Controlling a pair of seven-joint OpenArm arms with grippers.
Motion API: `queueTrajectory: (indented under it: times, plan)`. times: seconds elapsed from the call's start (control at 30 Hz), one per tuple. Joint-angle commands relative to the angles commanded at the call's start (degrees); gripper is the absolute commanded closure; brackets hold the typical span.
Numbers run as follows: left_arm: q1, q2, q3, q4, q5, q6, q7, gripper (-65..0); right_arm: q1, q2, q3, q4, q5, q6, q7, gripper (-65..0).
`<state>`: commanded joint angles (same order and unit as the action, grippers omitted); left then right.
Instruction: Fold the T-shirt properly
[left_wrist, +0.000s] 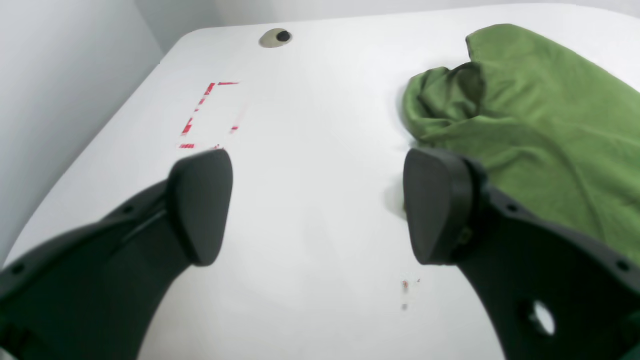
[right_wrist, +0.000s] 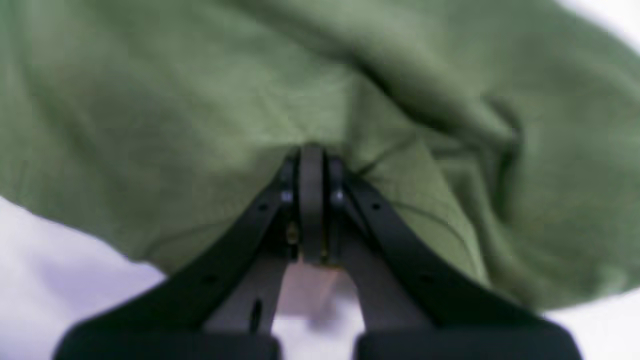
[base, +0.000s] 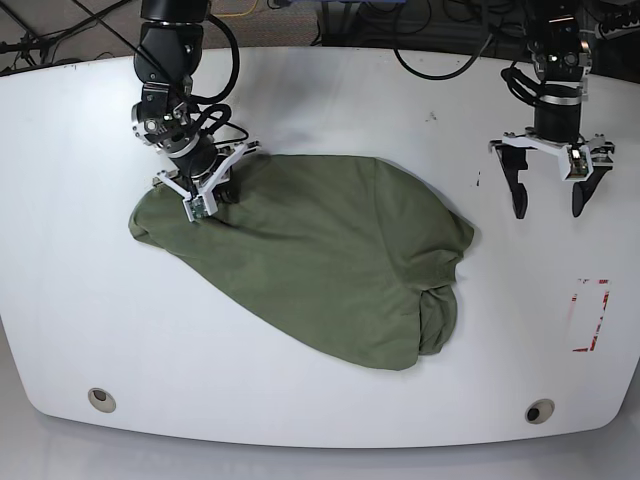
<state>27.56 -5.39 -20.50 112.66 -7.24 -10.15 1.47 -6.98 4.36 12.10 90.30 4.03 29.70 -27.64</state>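
The olive-green T-shirt (base: 320, 270) lies crumpled and spread across the middle of the white table (base: 300, 120). My right gripper (base: 202, 200) is shut on the shirt's upper left edge. In the right wrist view its fingers (right_wrist: 312, 165) are pressed together on the green fabric (right_wrist: 150, 125), which fills that view. My left gripper (base: 549, 205) hangs open over bare table to the right of the shirt, not touching it. In the left wrist view its two pads (left_wrist: 200, 205) stand wide apart with nothing between them, and the shirt (left_wrist: 540, 115) bunches at the right.
Red tape marks (base: 592, 315) outline a rectangle near the table's right edge, also visible as red tape marks (left_wrist: 207, 115) ahead of the left gripper. Cable holes (base: 538, 411) sit near the front corners. Cables run behind the table's far edge.
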Motion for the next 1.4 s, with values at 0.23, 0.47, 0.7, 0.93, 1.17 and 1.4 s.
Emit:
queueTrajectory:
  times: [0.23, 0.47, 0.7, 0.93, 1.17, 1.4]
  plan:
    - [0.20, 0.01, -0.16, -0.09, 0.13, 0.37, 0.05, -50.1, 3.42, 2.59, -3.80, -5.93, -1.23, 0.31, 2.26, 0.0]
    - [2.55, 0.60, -0.38, -2.20, 2.27, -0.27, 2.97, -48.8, -3.44, -0.28, -0.27, -1.64, -1.26, 0.06, -3.35, -0.6]
    - [2.11, 0.77, -0.38, -2.29, 3.85, -0.36, 3.32, -48.8, -3.62, -0.28, -0.19, 0.91, -1.26, 0.06, -4.14, -0.6]
    - [1.85, 0.77, -0.38, -1.58, 3.85, -0.36, 3.32, -48.9, -3.79, -0.28, -0.19, 2.84, -1.26, 0.06, -4.41, -0.6]
    - [1.85, 0.77, -0.38, -0.44, 3.77, -0.36, 3.41, -48.9, -3.88, -0.36, -0.19, 6.36, -1.26, 0.06, -6.34, -0.6]
    - [1.85, 0.77, -1.17, 0.00, 3.77, -0.45, 3.41, -49.0, -5.29, -0.63, -0.19, 11.64, -0.82, 0.06, -8.80, -0.6]
